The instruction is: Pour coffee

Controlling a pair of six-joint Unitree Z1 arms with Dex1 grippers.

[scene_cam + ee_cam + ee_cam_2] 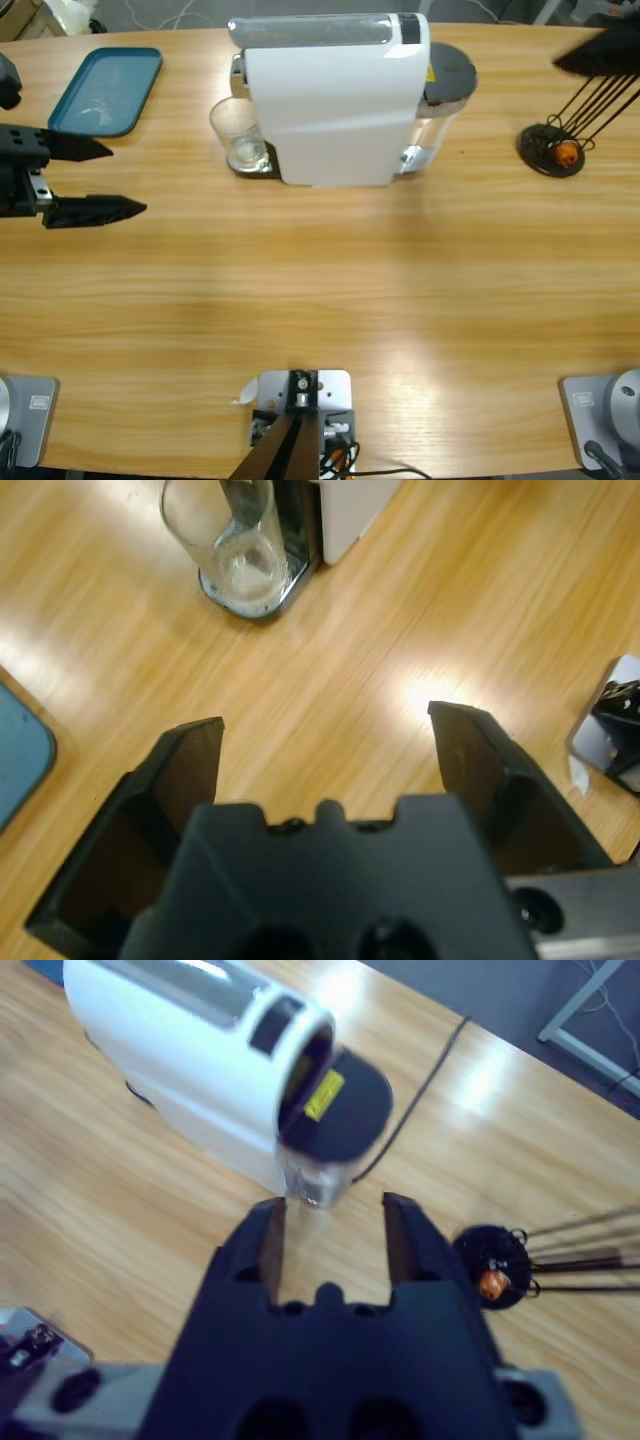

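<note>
High view: a long wooden counter [330, 280] fills the frame; at upper centre a big white coffee machine [325, 95] stands with a dark round lid [450, 72] at its right end; a small clear glass tumbler [240, 135] sits upright on the machine's drip plate, touching its left end; whether the coffee lies in it I cannot tell, the bottom showing only pale and clear; at upper left a teal tray [105, 90] rests flat on the counter; at upper right a black wire stand [555, 148] with a small orange thing on its round base leans its rods toward the corner.

At the left edge the left tool [100, 180] comes in slanting down over the counter, its two black jaws spread wide and pointing right, gripping nothing, well apart from the tumbler and just below the tray.

Left wrist view: the left tool [325, 745] shows both jaws far apart over bare wood; the tumbler [235, 545] stands at the upper left of the frame, beside the machine's white corner [350, 510]; a sliver of the tray [20, 760] shows at the left edge.

Right wrist view: the right tool [335, 1220] holds its jaws parted a moderate way, nothing between them; beyond them lies the machine [190, 1060], its dark lid [340, 1110] nearest the jaws; the wire stand [495, 1265] sits at the right of the frame.
</note>
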